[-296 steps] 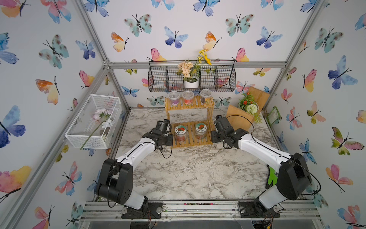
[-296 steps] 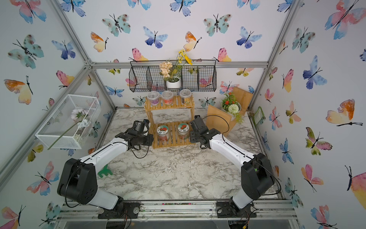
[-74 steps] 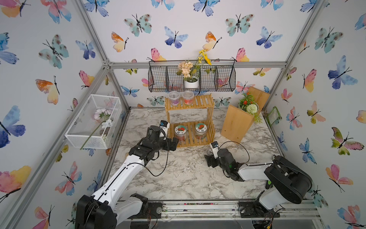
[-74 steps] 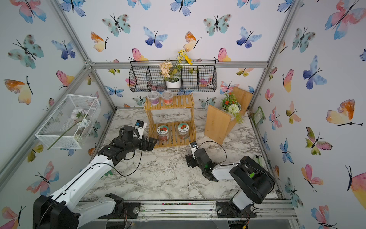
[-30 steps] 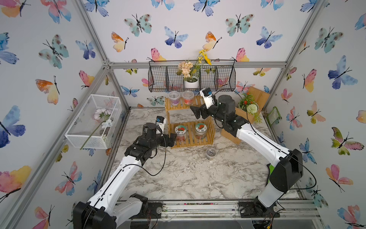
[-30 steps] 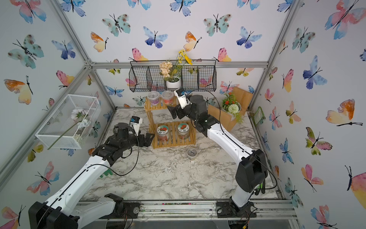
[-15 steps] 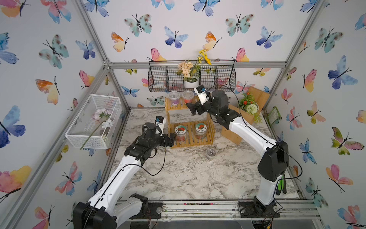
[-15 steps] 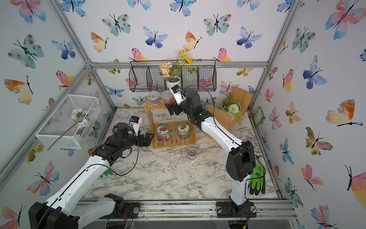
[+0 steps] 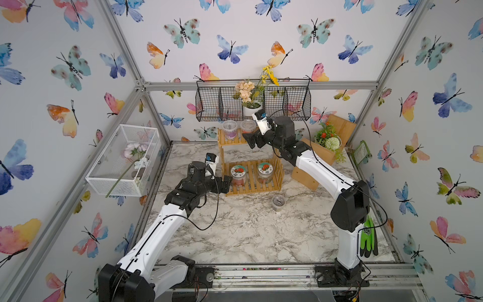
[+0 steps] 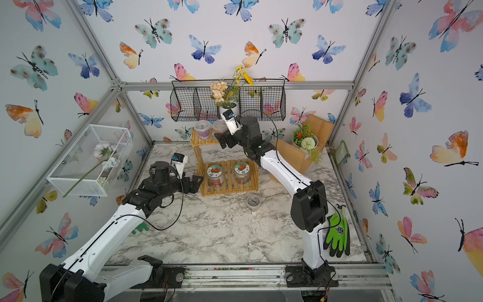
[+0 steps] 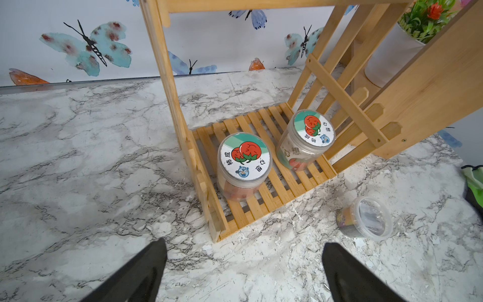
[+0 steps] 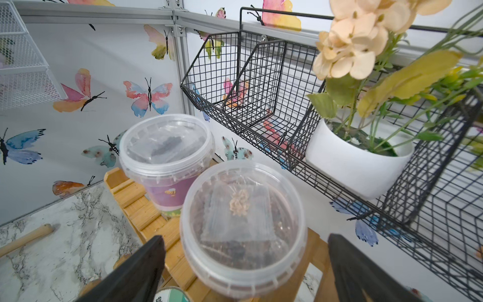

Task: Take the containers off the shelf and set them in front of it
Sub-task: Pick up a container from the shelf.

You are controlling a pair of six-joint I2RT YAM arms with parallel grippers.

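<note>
r hand (image 12: 244, 239) released, lined up on brown-filled cup (image 12: 243, 209); off-centre squeeze cld knock purple cup (image 12: 167, 146) off shelf (image 12: 136, 202). l hand (image 11: 243, 245) released too.

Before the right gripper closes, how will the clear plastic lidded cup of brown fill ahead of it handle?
The clear cup looks thin-walled, so a hard squeeze may flex it. Its wide lid rim overhangs the body, so the open right gripper should catch beneath it. Small, loosely filled: likely light, tippy.
</note>
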